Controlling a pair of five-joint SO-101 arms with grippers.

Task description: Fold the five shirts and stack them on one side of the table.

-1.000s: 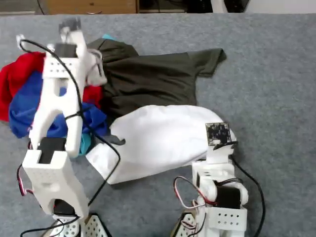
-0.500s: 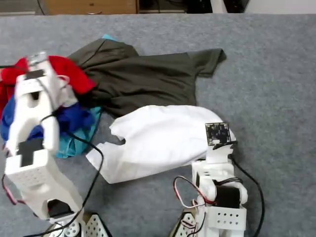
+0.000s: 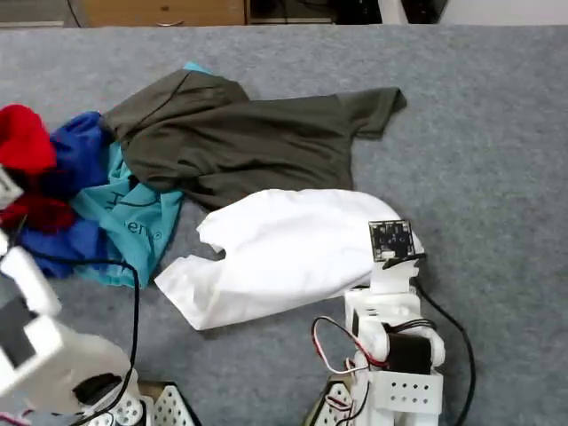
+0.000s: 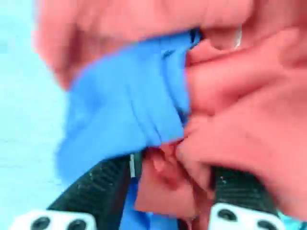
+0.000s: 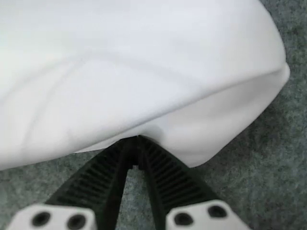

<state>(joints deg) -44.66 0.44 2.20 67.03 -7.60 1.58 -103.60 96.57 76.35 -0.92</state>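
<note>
The left arm (image 3: 40, 355) sits low at the left edge of the table (image 3: 497, 133), the left gripper (image 4: 170, 184) part open at the bunched red shirt (image 3: 22, 138) beside the blue shirt (image 3: 75, 155); the right gripper (image 5: 134, 146) is closed, tips touching the white shirt (image 3: 284, 253)

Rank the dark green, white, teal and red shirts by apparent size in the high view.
1. The dark green shirt and the white shirt: too alike to separate.
2. The teal shirt, partly under others.
3. The red shirt, bunched up.
</note>
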